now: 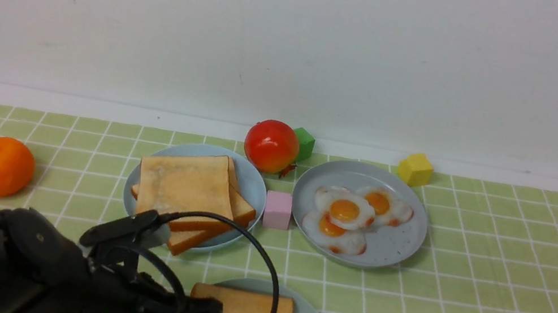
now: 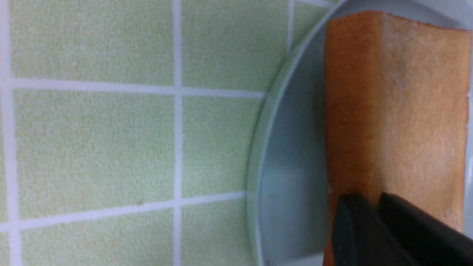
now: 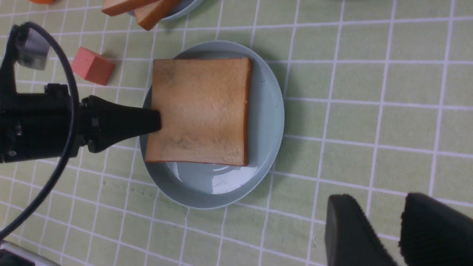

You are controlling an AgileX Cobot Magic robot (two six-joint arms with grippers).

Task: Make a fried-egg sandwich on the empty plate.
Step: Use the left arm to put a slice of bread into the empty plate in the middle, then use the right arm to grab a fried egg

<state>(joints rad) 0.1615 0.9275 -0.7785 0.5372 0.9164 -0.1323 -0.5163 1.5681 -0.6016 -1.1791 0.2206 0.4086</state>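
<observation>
On the pale blue plate [image 3: 268,111] nearest me lies one toast slice [image 3: 199,111], flat, golden face up, set toward the plate's left so that bare plate shows on its right. My left pincer [image 3: 158,121] reaches it from the left, tips at the slice's left edge. The jaws stand close with only a slit between them, and I cannot tell whether they pinch the crust or merely touch it. A salmon block [image 3: 92,65] sits beside that arm on the green checked cloth [image 1: 460,303].

My right pincer [image 3: 397,201] hangs over the cloth to the plate's right, apart from it, fingers spread with nothing between them.

Farther from me, a greyer plate [image 1: 253,189] carries a fanned stack of toast slices [image 1: 187,186], the lowest poking over the near rim. A pink block [image 1: 278,209] stands between that plate and a second grey plate [image 1: 404,242], which holds three overlapping fried eggs [image 1: 344,209]. Behind the pink block a red fruit [image 1: 270,145] sits just beside a green block [image 1: 304,142]. A yellow block [image 1: 415,169] stands at the egg plate's far rim, and an orange [image 1: 3,166] rests far to the left.
</observation>
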